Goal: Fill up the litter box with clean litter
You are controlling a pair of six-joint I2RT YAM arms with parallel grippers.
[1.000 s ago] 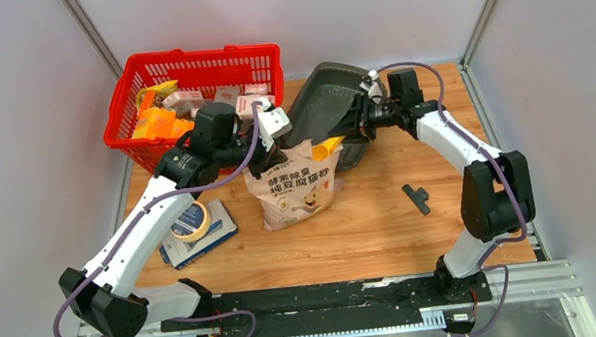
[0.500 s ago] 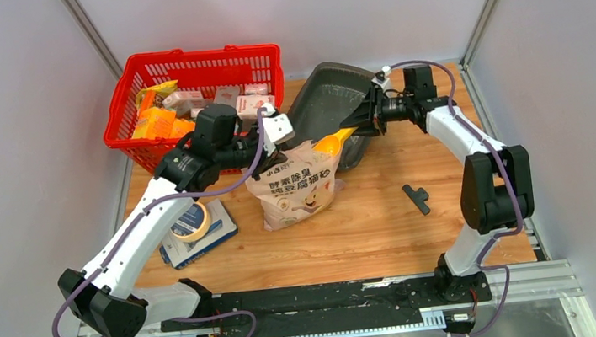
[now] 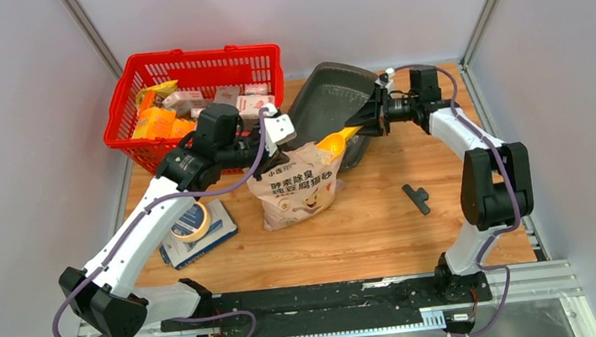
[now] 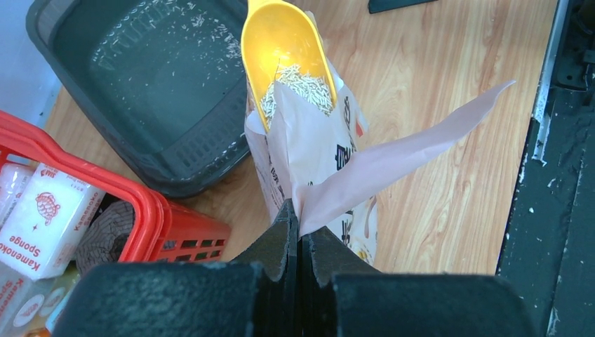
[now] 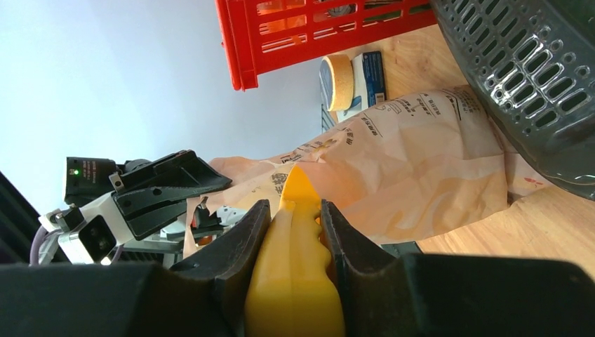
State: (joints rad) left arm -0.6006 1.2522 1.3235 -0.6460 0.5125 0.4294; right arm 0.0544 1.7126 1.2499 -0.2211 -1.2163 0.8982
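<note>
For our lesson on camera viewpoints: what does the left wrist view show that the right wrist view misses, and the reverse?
Only the left wrist view: litter in the yellow scoop, stray granules inside the litter box, the left gripper shut on an edge of the bag. Only the right wrist view: the right gripper clamped on the scoop's handle, the tape roll. Both: scoop, bag, litter box, red basket.

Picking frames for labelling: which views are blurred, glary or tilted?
Top external: sharp, even light, soft shadows. Left wrist: left gripper pinching the bag looks soft, scoop and litter crisp. Right wrist: scene lies sideways, right gripper blurred, wall washed out pale.
</note>
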